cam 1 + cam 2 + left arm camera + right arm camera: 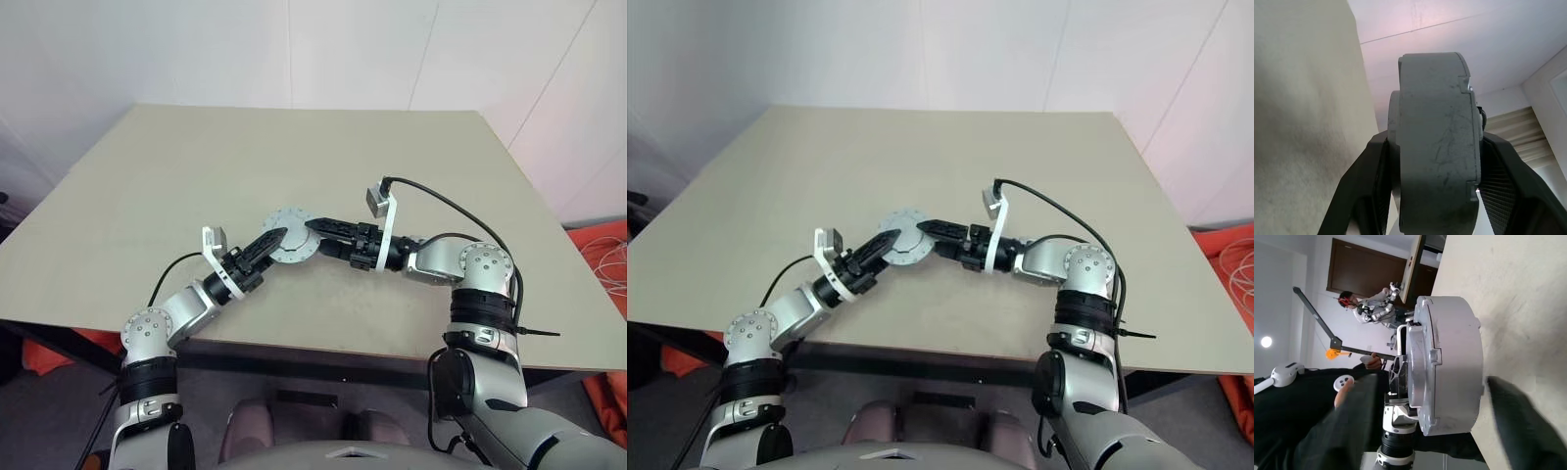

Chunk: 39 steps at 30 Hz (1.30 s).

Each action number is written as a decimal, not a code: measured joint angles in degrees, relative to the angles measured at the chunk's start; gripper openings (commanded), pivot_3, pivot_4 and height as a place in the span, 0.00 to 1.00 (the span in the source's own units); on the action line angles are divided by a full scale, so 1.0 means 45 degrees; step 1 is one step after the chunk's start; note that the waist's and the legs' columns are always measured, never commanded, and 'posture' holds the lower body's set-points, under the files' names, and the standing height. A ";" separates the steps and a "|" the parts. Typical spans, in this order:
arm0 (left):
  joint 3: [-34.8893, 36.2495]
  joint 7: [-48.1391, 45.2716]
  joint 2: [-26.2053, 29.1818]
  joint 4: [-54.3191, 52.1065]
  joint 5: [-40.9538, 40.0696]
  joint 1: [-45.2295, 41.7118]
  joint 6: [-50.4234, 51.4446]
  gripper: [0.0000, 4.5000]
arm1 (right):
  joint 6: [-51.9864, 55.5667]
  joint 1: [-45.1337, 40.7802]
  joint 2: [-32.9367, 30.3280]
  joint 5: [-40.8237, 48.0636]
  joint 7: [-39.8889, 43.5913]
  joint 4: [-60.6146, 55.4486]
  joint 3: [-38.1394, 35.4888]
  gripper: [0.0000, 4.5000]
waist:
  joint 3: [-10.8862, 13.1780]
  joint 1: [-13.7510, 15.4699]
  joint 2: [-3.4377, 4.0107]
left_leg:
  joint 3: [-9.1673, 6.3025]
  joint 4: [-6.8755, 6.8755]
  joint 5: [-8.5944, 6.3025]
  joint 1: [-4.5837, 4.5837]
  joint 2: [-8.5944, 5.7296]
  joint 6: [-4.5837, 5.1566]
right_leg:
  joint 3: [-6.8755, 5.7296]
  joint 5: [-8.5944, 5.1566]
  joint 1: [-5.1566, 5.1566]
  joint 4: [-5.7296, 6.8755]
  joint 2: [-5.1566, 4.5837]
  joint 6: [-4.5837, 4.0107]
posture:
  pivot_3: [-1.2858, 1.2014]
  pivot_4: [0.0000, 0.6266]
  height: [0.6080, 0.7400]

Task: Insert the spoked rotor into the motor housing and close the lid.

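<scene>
We see one closed motor housing (290,236) above the table's (323,157) near edge, left gripper (275,238) clamped on it, right gripper (315,227) spread wide.

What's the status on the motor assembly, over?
Left gripper clamped on motor housing, lid fitted. Right gripper open, fingers either side of the housing. Table: nothing blocking.

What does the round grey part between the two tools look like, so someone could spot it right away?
Above the beige table, look near the front edge where the two arms meet. The closed motor housing is there, a round grey metal drum with small tabs around its rim, clamped by the left tool. The open right tool flanks it.
</scene>
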 measured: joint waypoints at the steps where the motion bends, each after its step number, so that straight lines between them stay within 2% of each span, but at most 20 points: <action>1: 0.0002 0.0003 0.0000 0.0000 -0.0001 0.0000 -0.0004 0.46 | -0.0002 0.0006 0.0004 -0.0001 -0.0007 0.0031 -0.0037 1.00 | 0.0000 0.0001 0.0000 | 0.0000 0.0000 0.0000 0.0000 0.0000 0.0000 | 0.0000 0.0000 0.0000 0.0000 -0.0001 0.0000 | 0.52 0.00 1.00; 6: 0.0241 0.0185 -0.0037 0.0000 -0.0094 -0.0002 -0.0310 0.46 | -0.0023 0.0346 -0.0394 -0.0556 -0.0161 0.0433 -0.0102 1.00 | -0.0001 0.0004 -0.0002 | -0.0002 0.0003 0.0000 -0.0003 -0.0002 0.0000 | 0.0000 0.0001 0.0007 -0.0002 -0.0001 0.0000 | 0.52 0.00 1.00; 11: 0.1239 0.0861 -0.0053 0.0000 -0.0376 -0.0112 -0.1419 0.46 | -0.0470 0.0509 -0.1506 -0.1703 0.0294 0.0680 0.0366 1.00 | -0.0001 -0.0016 -0.0002 | -0.0001 0.0015 0.0001 -0.0002 -0.0007 -0.0001 | -0.0001 0.0001 0.0012 0.0004 0.0004 -0.0002 | 0.52 0.00 1.00; 16: 0.2447 0.2093 -0.0180 0.0253 0.0152 -0.0993 -0.4095 0.46 | -0.1243 0.0491 -0.2323 -0.2696 0.1547 0.0216 0.1489 1.00 | 0.0004 0.0003 -0.0010 | -0.0008 0.0041 0.0000 -0.0003 -0.0008 0.0000 | -0.0006 -0.0004 0.0032 0.0001 0.0009 -0.0010 | 0.52 0.00 1.00; 19: 0.3275 0.3356 -0.0184 0.1122 0.0763 -0.1947 -0.6049 0.46 | -0.1844 0.0416 -0.2810 -0.3206 0.2520 -0.0505 0.2378 1.00 | 0.0010 0.0009 -0.0029 | -0.0010 0.0056 -0.0003 -0.0001 -0.0007 0.0007 | -0.0005 0.0001 0.0047 -0.0008 0.0005 -0.0001 | 0.52 0.00 1.00; 23: 0.4109 0.4491 0.0006 0.2334 0.1250 -0.2699 -0.7532 0.46 | -0.2958 0.0371 -0.3560 -0.4081 0.3878 -0.1678 0.3805 1.00 | 0.0030 0.0069 -0.0103 | -0.0020 0.0062 -0.0008 -0.0006 -0.0003 0.0015 | -0.0010 0.0025 0.0049 -0.0012 0.0006 0.0039 | 0.52 0.00 1.00; 29: 0.4651 0.5524 0.0080 0.3616 0.1476 -0.3625 -0.8278 0.46 | -0.4124 0.0386 -0.4171 -0.5041 0.5557 -0.2874 0.5406 1.00 | 0.0041 0.0285 -0.0209 | -0.0033 0.0076 -0.0012 -0.0021 -0.0001 0.0020 | -0.0017 0.0032 0.0048 -0.0006 0.0005 0.0043 | 0.52 0.00 1.00; 39: 0.5129 0.7317 0.0262 0.5002 0.1923 -0.4171 -0.8936 0.46 | -0.4143 0.0382 -0.4225 -0.5175 0.6118 -0.3323 0.5508 1.00 | 0.0050 0.0275 -0.0238 | -0.0040 0.0089 -0.0011 0.0003 0.0001 0.0020 | -0.0021 0.0038 0.0077 -0.0001 0.0003 0.0051 | 0.52 0.00 1.00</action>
